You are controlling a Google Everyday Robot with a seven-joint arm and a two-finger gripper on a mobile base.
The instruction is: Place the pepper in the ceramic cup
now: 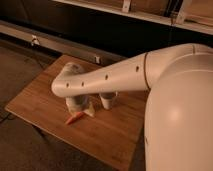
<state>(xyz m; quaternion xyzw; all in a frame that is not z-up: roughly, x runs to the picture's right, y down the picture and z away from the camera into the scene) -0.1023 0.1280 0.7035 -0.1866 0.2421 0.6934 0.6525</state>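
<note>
The pepper [74, 118], small and orange-red, lies flat on the wooden table [35, 107], left of the middle. The white ceramic cup [108, 101] stands upright just to its right, and my arm hides its rim. My gripper [82, 110] hangs from the wrist straight down over the table. It is above the pepper's thick end, between the pepper and the cup. I cannot tell whether it touches the pepper.
My white arm [115, 75] reaches from the right across the table's back half and hides what lies behind it. The table's front edge runs diagonally toward the lower right. A dark wall with a rail [60, 45] stands behind the table.
</note>
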